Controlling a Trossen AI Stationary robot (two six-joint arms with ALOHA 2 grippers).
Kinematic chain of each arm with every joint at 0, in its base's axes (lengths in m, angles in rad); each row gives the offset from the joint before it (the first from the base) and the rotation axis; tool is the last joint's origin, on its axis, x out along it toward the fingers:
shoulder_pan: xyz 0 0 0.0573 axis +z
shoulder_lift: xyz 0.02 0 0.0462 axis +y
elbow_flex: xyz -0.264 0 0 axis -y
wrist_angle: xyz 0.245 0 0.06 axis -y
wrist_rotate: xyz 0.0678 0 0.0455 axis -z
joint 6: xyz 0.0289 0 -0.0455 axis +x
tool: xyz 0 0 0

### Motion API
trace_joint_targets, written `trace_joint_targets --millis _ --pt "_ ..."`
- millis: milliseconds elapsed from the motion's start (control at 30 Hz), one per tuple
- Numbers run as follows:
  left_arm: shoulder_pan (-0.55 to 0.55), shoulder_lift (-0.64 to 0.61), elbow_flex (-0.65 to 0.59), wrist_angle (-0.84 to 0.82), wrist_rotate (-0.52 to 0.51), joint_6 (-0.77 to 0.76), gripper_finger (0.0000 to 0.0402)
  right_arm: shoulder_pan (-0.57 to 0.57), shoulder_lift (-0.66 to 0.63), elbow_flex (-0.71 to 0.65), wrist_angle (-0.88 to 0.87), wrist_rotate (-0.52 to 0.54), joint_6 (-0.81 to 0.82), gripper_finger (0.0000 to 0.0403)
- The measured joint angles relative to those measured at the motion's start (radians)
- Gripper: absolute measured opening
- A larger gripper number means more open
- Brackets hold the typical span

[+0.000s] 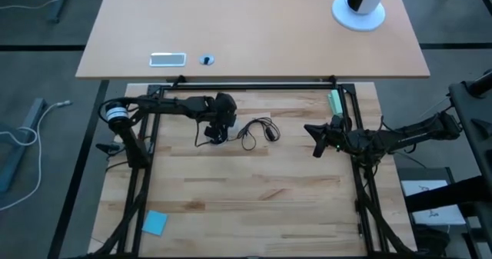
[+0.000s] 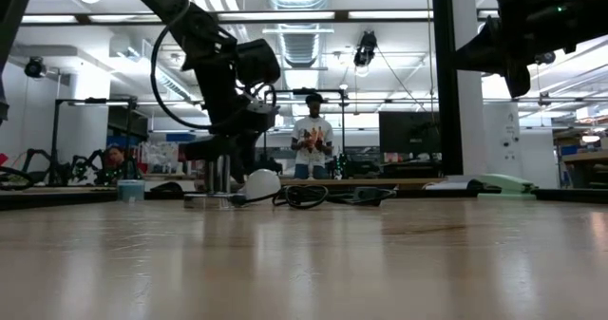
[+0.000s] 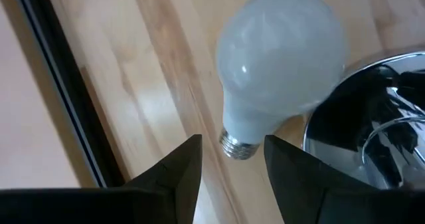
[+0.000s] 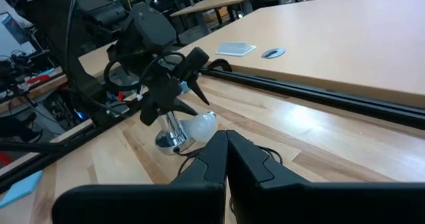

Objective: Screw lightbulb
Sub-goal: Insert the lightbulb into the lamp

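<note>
The white frosted lightbulb [image 3: 279,64] lies on its side on the wooden table, its silvery screw base [image 3: 238,145] pointing at my left gripper. It also shows in the low view [image 2: 261,183] and the right wrist view [image 4: 200,125]. The round silver socket disc [image 3: 372,137] with its black cord [image 1: 257,130] stands right beside it. My left gripper [image 3: 232,139] is open a little above the bulb, one finger on either side of the screw base, touching nothing. My right gripper [image 1: 314,140] is shut and empty, raised over the table's right part [image 2: 518,68].
A far table holds a small blue round cap [image 1: 206,60], a flat white rectangle [image 1: 167,58] and a white stand [image 1: 358,13]. A blue square [image 1: 154,223] lies near the front left and a green object [image 1: 335,101] at the far right. A person [image 2: 312,140] stands in the room behind.
</note>
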Motion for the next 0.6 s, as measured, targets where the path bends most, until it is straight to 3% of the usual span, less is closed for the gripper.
trace_joint_targets --millis 300,433,600 --pt "-0.01 -0.027 -0.007 0.03 0.035 -0.003 0.011 0.0 0.0 0.0 -0.002 0.0 0.0 0.0" --pt "-0.011 -0.033 -0.007 0.023 -0.107 0.056 0.0093 0.0 0.0 0.0 -0.003 0.0 0.0 0.0" --pt "-0.007 -0.083 0.012 0.031 -0.125 0.052 0.0078 0.0 0.0 0.0 -0.004 0.0 -0.001 0.0"
